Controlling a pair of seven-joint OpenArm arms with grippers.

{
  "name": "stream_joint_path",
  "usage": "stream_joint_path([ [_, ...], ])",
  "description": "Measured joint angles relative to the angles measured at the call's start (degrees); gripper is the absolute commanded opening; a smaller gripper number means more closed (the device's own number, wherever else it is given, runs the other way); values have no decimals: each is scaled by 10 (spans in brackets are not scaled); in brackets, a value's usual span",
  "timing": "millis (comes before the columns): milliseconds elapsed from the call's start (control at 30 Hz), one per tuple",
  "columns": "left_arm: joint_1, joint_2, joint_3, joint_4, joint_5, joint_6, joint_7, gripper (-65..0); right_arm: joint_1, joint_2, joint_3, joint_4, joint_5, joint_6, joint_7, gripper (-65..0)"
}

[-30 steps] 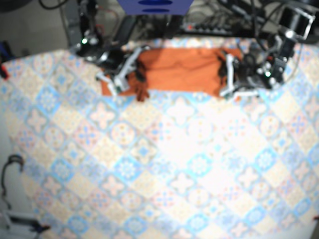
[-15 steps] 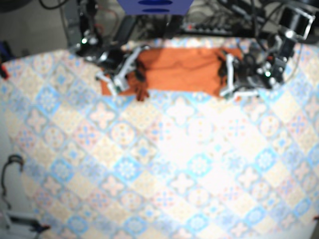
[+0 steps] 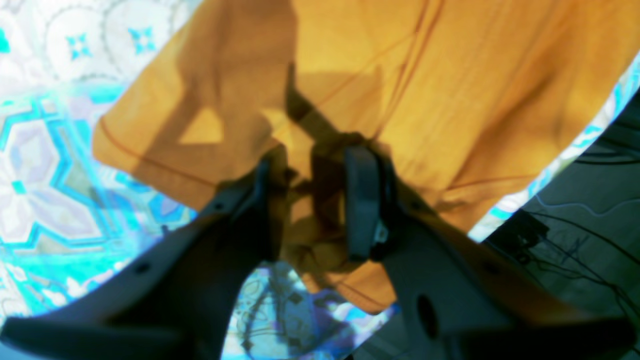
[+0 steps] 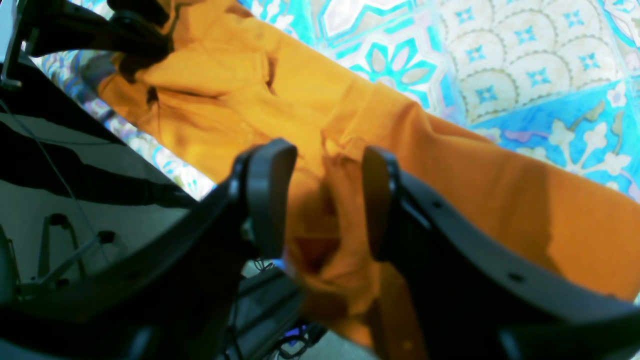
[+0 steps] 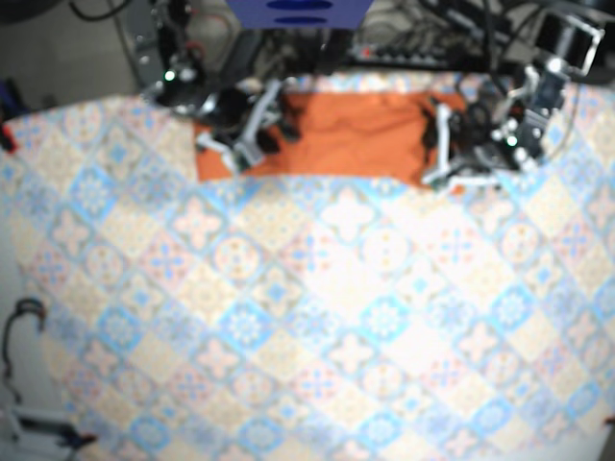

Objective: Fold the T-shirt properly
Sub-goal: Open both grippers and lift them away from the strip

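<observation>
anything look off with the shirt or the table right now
The T-shirt lies as a crumpled strip at the far edge of the table, and fabric bunched below the open right hand seems to sag past that edge. The left hand grips nothing.

Soft matt cloth T-shirt (image 3: 450, 100)

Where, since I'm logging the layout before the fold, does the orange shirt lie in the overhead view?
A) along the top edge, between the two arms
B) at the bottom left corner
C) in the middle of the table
A: the shirt stretches along the top edge of the table, with an arm at each end.
</observation>
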Motion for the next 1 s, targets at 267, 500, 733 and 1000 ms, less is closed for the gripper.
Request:
stream_joint_path([
  [267,0,0,0,0,0,0,0,-451,0,0,0,0,0,0,0,-381],
  [500,0,-2,0,0,0,0,0,-451,10,-1,60,4,4,0,2,-381],
  [733,5,-3,-52,0,-6,1,3,-451,11,-2,165,6,0,0,0,-380],
  [1000,18,-3,-94,2,-16,-1,2,-432,11,-8,269,6,2,0,2,-380],
])
